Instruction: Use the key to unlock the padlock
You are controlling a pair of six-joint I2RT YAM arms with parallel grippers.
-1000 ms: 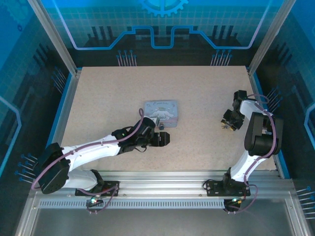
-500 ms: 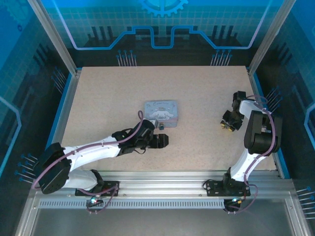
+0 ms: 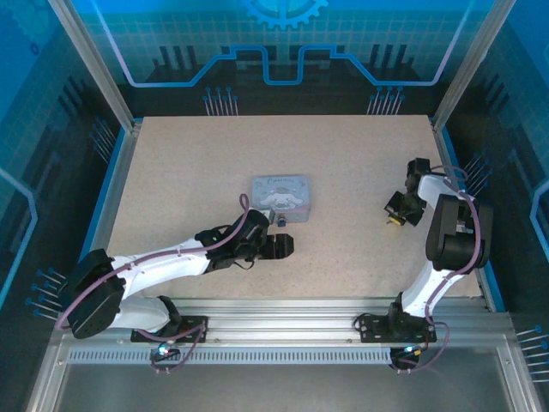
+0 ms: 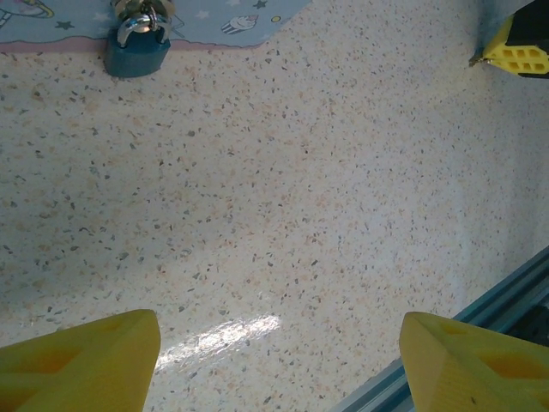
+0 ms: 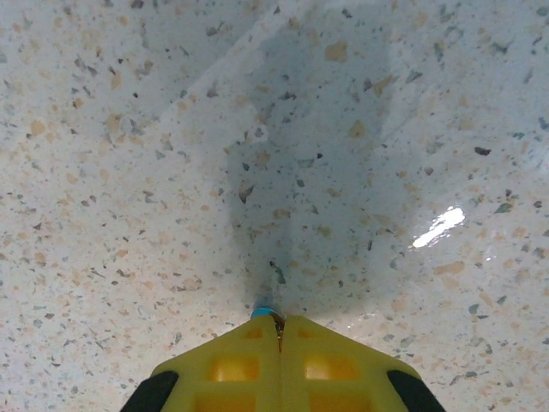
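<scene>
Low over the speckled beige tabletop (image 3: 189, 163): left gripper (image 3: 279, 245), yellow fingers (image 4: 77, 360) spread wide, holding nothing. Just beyond it, small dark blue padlock with a silver shackle (image 4: 135, 47), touching the near edge of the pale blue cartoon-printed tin (image 3: 280, 196). Well apart at far right: right gripper (image 3: 396, 209), fingertips (image 5: 317, 343) pressed together on a thin blue-tipped key (image 5: 264, 312).

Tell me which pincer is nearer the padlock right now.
Left. The left pincer sits just on the near side of the padlock, jaws open and apart from it. The right pincer is far off to the padlock's right, shut.
</scene>
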